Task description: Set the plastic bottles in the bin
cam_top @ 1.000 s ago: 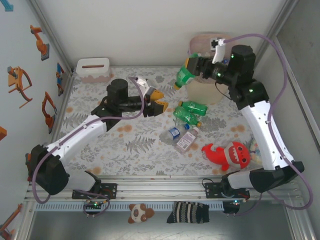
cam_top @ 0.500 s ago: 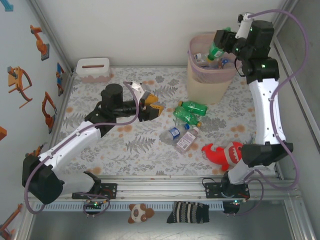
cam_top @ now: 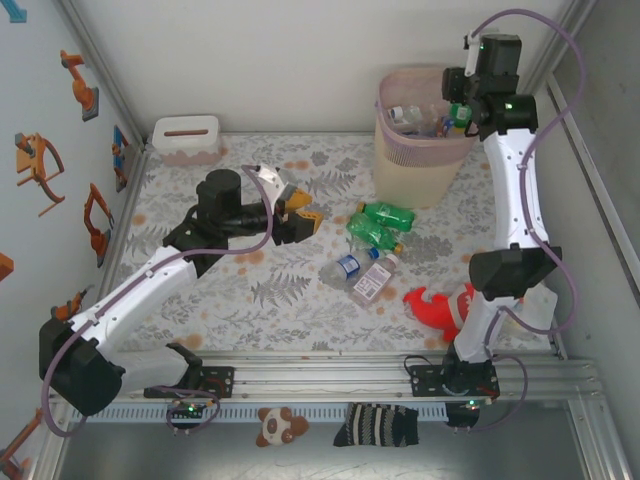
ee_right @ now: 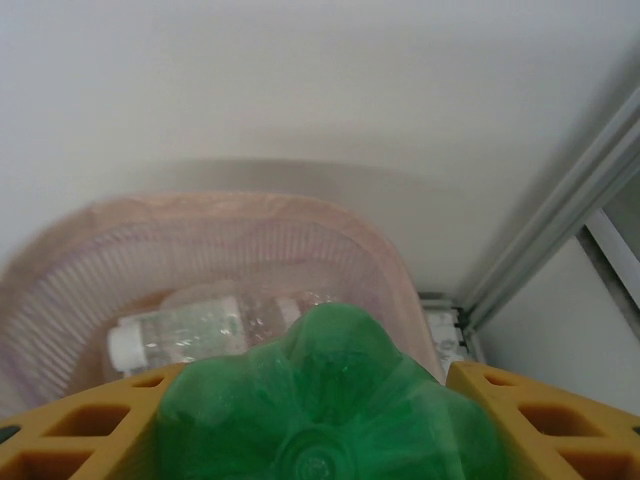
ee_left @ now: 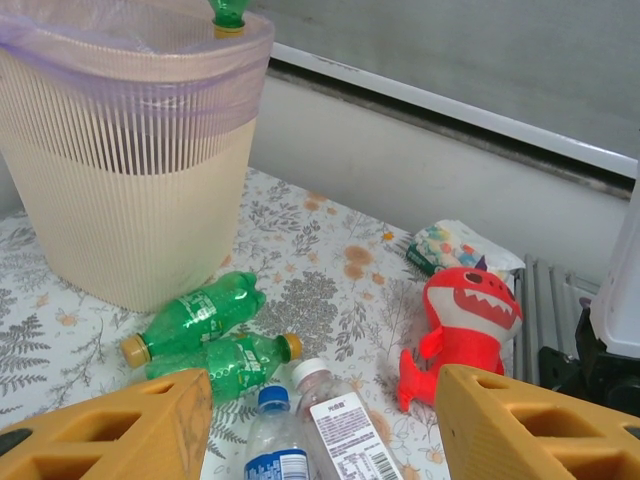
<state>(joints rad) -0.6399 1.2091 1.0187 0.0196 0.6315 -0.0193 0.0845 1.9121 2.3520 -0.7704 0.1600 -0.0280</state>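
My right gripper hangs over the right rim of the bin, shut on a green plastic bottle held base-first toward its camera between the orange fingers. That bottle's neck pokes above the bin in the left wrist view. Clear bottles lie inside the bin, one of them below the held bottle. On the table lie two green bottles and two clear ones. My left gripper is open just left of them, holding nothing.
A red plush shark lies at the front right beside the right arm's base. A low white box stands at the back left corner. A small printed packet lies to the right of the shark. Walls close in the table's back and sides.
The right arm has swung back and to the right, carrying the green bottle from in front of the bin to above its right rim. The left arm has drawn back slightly to the left.
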